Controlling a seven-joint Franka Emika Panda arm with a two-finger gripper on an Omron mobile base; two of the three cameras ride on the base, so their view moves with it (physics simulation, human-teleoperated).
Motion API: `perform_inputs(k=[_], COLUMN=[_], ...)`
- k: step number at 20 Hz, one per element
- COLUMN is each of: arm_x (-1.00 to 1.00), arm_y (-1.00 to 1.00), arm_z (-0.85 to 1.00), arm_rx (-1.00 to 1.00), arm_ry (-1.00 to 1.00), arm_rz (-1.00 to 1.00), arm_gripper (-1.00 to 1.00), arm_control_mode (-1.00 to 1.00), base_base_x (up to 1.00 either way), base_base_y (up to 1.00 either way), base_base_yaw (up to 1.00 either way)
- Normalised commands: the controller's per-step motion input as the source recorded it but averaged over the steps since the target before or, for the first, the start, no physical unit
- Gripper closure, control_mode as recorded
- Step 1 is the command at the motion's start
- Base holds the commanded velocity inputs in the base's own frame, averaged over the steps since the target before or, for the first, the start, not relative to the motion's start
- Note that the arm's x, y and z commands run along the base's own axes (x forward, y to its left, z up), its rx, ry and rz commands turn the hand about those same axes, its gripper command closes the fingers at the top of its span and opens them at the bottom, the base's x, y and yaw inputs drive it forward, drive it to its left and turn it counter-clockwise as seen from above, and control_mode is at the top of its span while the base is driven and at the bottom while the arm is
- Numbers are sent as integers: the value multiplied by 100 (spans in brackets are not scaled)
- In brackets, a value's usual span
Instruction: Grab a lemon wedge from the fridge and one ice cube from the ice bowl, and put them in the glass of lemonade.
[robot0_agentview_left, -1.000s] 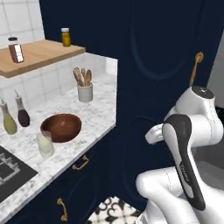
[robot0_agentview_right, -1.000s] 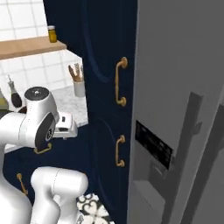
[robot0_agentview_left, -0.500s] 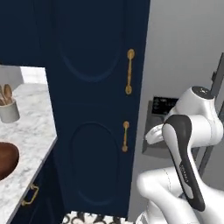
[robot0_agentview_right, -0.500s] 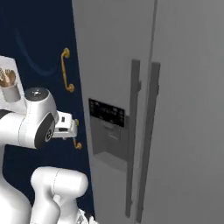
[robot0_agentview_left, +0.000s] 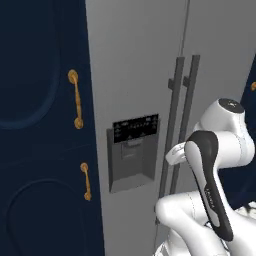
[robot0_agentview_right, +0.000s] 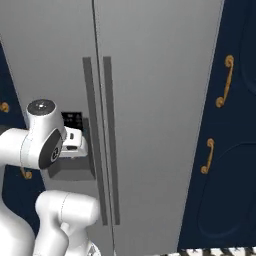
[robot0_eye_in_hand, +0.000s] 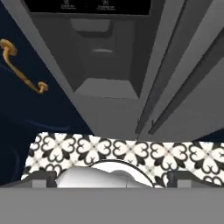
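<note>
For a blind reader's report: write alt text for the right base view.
A tall grey fridge with both doors shut stands straight ahead, its two long vertical handles side by side at the centre seam. The white robot arm rises at lower left in front of the black dispenser panel, and navy cabinets with brass handles flank the fridge.

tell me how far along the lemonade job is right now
Very early. The robot faces the fridge, whose two doors are shut, with both long handles untouched. The end effector is open and empty, aimed low at the dispenser panel and floor. Left to do: open the fridge, take the lemon wedge, fetch an ice cube, and put both in the glass.
</note>
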Motion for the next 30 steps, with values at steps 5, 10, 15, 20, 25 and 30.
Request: perform_inputs(k=[5,10,15,20,25,30], arm_x=[0,0,0,0,0,0], arm_y=[0,0,0,0,0,0], arm_z=[0,0,0,0,0,0], arm_rx=[0,0,0,0,0,0], arm_ry=[0,0,0,0,0,0], arm_rz=[0,0,0,0,0,0], arm_gripper=[-100,-100,-100,-100,-100,-100], arm_control_mode=[100,100,100,100,100,100], base_base_x=[1,0,0,0,0,-18], base_base_y=[-29,-32,-20,-29,-81,-54], base_base_yaw=[-49,15,27,26,14,0])
